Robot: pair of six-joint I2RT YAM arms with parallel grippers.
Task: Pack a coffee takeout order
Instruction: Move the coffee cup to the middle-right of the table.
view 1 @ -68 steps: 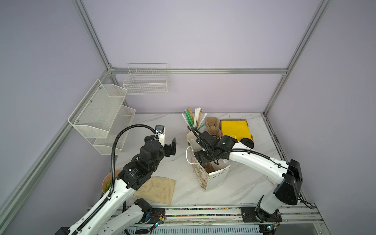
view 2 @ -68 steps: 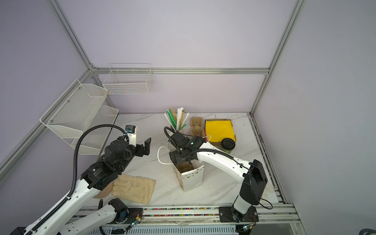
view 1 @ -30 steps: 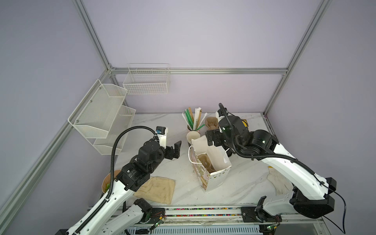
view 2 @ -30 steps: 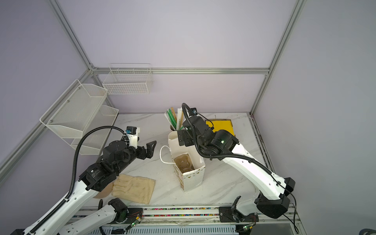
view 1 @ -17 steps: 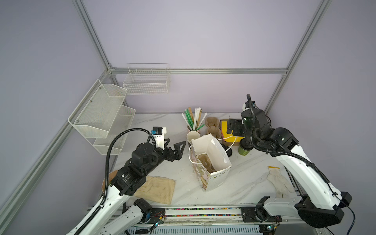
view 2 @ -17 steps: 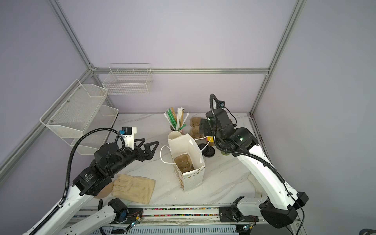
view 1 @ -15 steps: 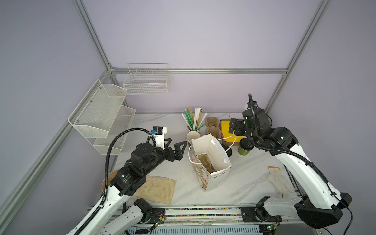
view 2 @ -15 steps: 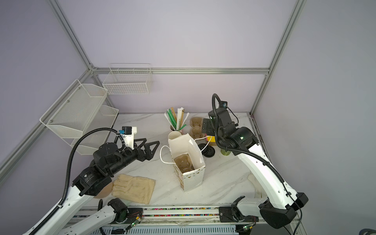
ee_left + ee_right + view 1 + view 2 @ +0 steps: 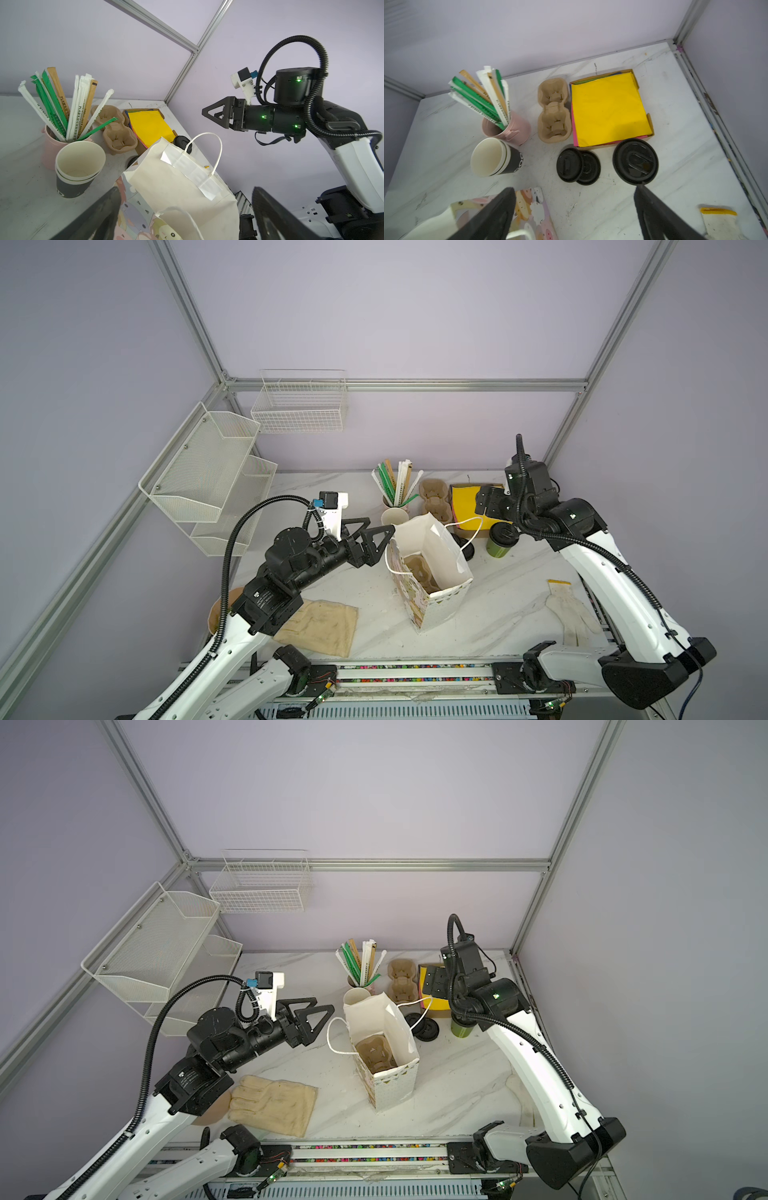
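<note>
1. The left gripper (image 9: pixel 381 523) hangs level with the mouth of the paper bag (image 9: pixel 440 605). Its fingers are spread wide and hold nothing, and their tips are just beside the bag's rim. I judge it waits there to steady the mouth or hold it open for loading.
2. The bag stands upright mid-table with its mouth open. A brown cup carrier (image 9: pixel 417 570) lies flat at its bottom, wells up, probably so a cup can drop straight in.
3. Behind the bag are nested lidless cups (image 9: pixel 394 516), a spare carrier (image 9: pixel 434 497) and two loose lids (image 9: pixel 569 166). These look like stock, and they sit apart from both grippers.
4. The yellow sheet (image 9: pixel 465 506) lies flat on top of a paper stack in a cardboard tray (image 9: pixel 651 124) at the back, not yet packed.
5. The lidded cup (image 9: pixel 500 539) stands upright on the table beside the bag, just in front of the tray.
6. The right gripper (image 9: pixel 574 187) hovers above this area, fingers spread and empty. In the right wrist view the cup's lid lies just off one fingertip, not centred in the gap. I judge it must shift sideways and then descend to take the cup.
</note>
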